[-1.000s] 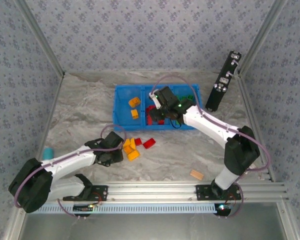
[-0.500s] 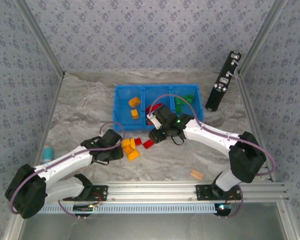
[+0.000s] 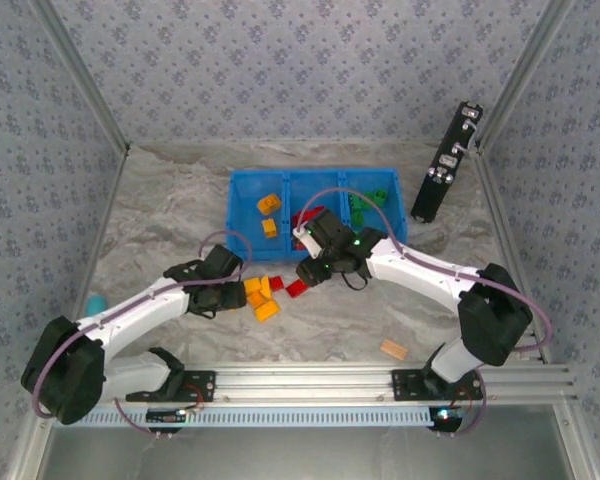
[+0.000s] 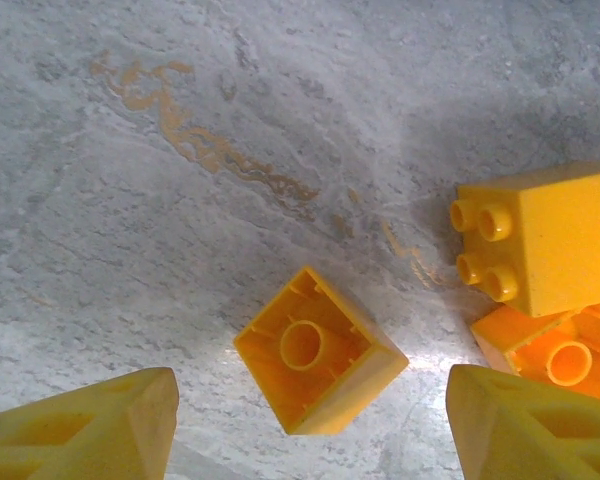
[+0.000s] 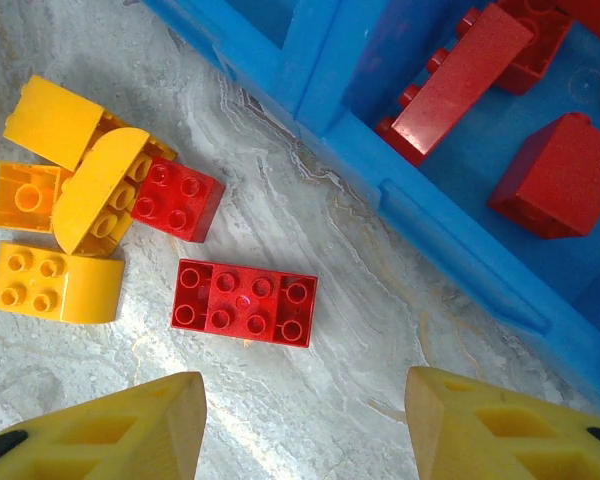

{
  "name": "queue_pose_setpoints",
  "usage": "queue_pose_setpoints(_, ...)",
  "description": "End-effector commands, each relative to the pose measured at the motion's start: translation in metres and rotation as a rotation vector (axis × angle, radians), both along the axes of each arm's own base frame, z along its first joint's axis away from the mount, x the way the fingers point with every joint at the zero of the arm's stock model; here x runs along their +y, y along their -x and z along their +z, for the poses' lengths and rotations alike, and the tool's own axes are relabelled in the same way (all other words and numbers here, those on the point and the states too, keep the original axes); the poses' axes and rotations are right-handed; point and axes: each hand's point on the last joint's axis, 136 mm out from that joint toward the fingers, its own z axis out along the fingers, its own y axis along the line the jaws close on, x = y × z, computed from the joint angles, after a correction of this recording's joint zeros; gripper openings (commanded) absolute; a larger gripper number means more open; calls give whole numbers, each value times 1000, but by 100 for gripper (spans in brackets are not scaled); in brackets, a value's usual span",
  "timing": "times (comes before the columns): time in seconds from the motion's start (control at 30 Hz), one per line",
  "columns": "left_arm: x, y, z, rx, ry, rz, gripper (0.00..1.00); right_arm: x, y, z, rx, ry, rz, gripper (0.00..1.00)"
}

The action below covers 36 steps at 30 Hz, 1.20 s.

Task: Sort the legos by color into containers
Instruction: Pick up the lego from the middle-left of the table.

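Legos (image 3: 263,297) are found in two places: a loose cluster on the surface (image 3: 160,220) just in front of the blue tray (image 3: 315,172), and sorted lots inside it. Two orange-yellow bricks (image 3: 270,205) are noted in the tray's left compartment, red bricks (image 5: 465,75) in the middle one, green bricks (image 3: 365,200) in the right one. In the cluster, orange-yellow pieces are gathered to the left. A square red brick (image 5: 177,197) is seen touching them, and a long red brick (image 5: 245,302) is laid flat, studs up, just beside it and apart from the tray wall.

One upturned orange-yellow brick (image 4: 318,365) is seen hollow side up, apart from its neighbours. The left gripper (image 4: 310,428) is held over it, jaws spread to either side, nothing gripped, the brick untouched. The right gripper (image 5: 305,430) is held above the long red brick, jaws likewise parted and empty.

Farther out, a tan block (image 3: 393,349) is recorded near the front edge, a teal cylinder (image 3: 97,303) at the left wall, and a black device (image 3: 447,160) at the right wall.
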Motion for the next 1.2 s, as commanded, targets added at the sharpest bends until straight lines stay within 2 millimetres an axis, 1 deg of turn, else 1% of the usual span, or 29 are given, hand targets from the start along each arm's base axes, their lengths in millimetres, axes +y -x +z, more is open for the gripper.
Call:
queue_pose_setpoints(0.0,-11,-1,-4,16,61,21,71,-6,0,10,-17,12,-3,57)
queue_pose_setpoints(0.1,-18,3,-12,55,120,67,70,-5,0,10,-15,10,-2,57)
queue_pose_setpoints(0.17,-19,7,-18,73,141,107,69,-6,1,9,-14,12,-1,57)
queue_pose_setpoints(0.37,-7,14,-28,74,119,187,69,-9,2,10,-20,14,3,57)
queue_pose_setpoints(0.67,4,9,-38,28,102,273,68,-12,6,7,-14,8,1,57)
queue_pose_setpoints(0.77,4,5,-42,22,102,286,67,-13,7,6,-9,13,0,57)
queue_pose_setpoints(0.93,-5,0,-44,34,125,274,59,-16,9,6,-6,22,2,58)
queue_pose_setpoints(1.07,-4,1,-46,34,117,277,52,-18,8,8,-14,25,-2,58)
queue_pose_setpoints(1.17,-2,2,-46,35,107,276,46,-18,12,4,-5,27,16,58)
